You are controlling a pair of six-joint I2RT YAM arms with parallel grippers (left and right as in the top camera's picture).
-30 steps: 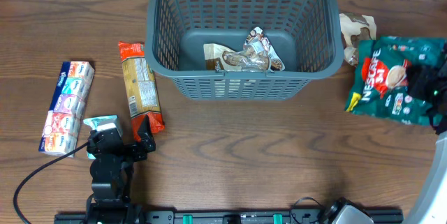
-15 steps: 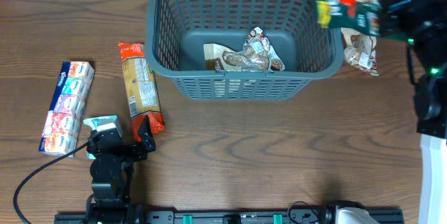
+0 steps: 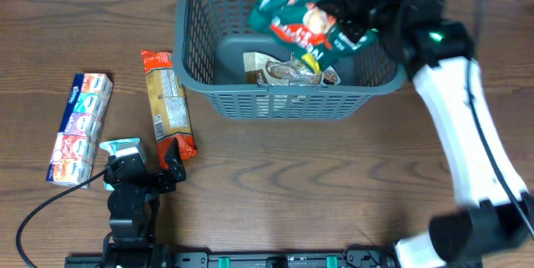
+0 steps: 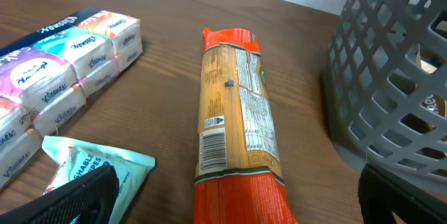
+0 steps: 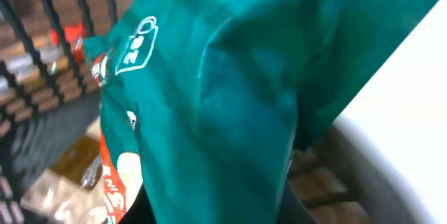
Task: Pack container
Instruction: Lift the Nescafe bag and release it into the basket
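Wooden table (image 3: 317, 184). Container (image 3: 284, 101) sits upright at far centre. Right gripper (image 3: 360, 7) is clamped narrow on a green coffee bag (image 3: 302, 19), which is tilted over the container's opening. On the floor inside: two crumpled brown snack packets (image 3: 288, 71). Outside, to its left: long orange packet (image 3: 167, 101) just beside the wall, tissue multipack (image 3: 81, 126) further left, small teal sachet (image 3: 122, 146) nearer the front edge. Left gripper (image 3: 147, 166) is next to the sachet, jaws wide, holding nothing.

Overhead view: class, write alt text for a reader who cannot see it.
The right pincer holds a green bag over the grey basket, which holds two brown packets. Left of it lie an orange packet and tissues.
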